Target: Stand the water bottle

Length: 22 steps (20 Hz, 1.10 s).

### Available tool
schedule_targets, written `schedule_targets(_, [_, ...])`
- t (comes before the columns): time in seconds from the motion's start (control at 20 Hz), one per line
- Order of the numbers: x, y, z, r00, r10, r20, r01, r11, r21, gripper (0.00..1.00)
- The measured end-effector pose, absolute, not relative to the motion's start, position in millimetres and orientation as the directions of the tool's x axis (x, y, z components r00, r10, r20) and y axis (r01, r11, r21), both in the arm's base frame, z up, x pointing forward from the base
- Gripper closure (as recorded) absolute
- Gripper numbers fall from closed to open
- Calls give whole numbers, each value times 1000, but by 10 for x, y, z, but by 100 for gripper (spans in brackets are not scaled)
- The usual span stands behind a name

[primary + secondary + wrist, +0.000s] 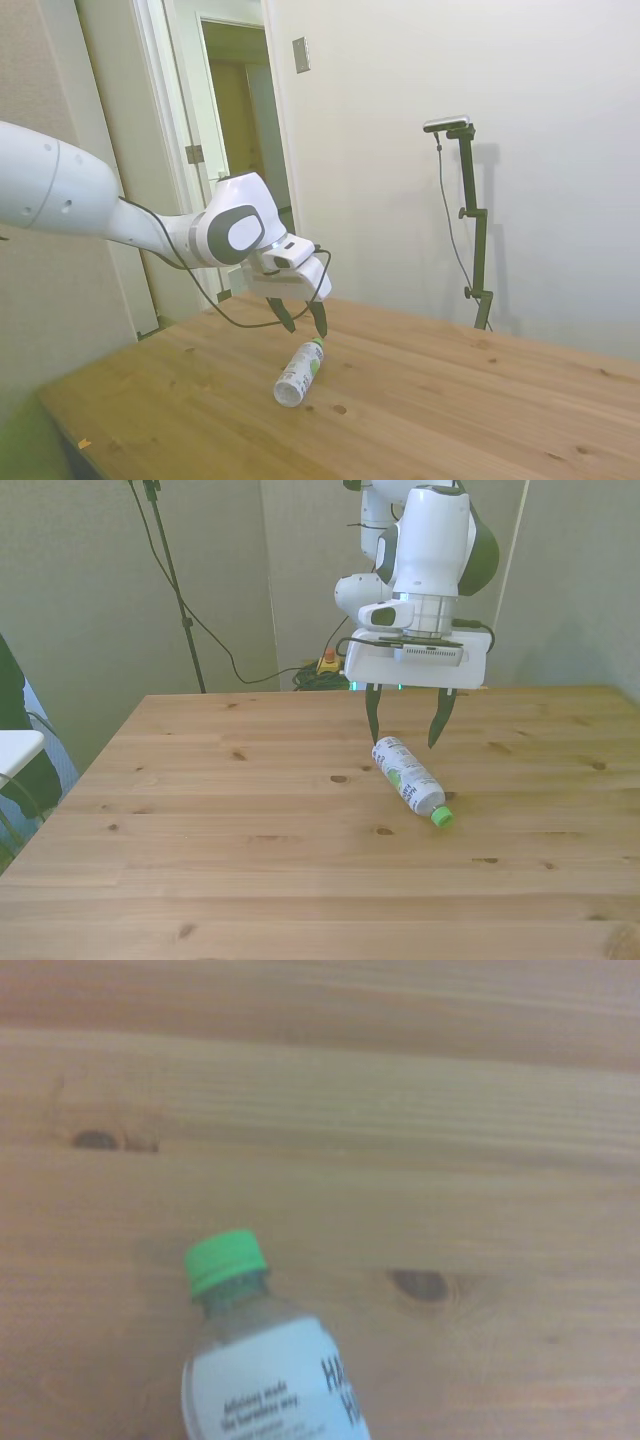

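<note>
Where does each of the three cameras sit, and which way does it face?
Side view: off one side of the table, looking across; shows the white arm and open hand above the lying clear plastic green-capped water bottle.
Front view: across the wooden table, facing the robot; arm, hand, bottle.
Wrist view: close above the bottle; no robot parts.
All share the bottle.

The water bottle (262, 1372) label shows large dark letters "HA" cut off, plus small print too blurred to read.
</note>
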<state>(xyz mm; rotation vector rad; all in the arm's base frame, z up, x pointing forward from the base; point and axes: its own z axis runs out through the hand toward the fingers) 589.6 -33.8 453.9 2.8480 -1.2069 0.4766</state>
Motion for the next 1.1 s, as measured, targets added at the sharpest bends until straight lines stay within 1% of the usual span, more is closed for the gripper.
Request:
schedule_targets(0.35, [6332, -260, 4423, 691, -653, 310, -658, -746, -103, 0])
schedule_targets(0.45, [6413, -238, 4326, 700, -646, 305, -653, -752, -94, 0])
schedule_targets(0.65, [6533, -168, 4053, 717, -636, 284, -645, -760, -73, 0])
schedule_targets(1.1, [6645, -2, 3715, 745, -612, 265, -620, -782, -63, 0])
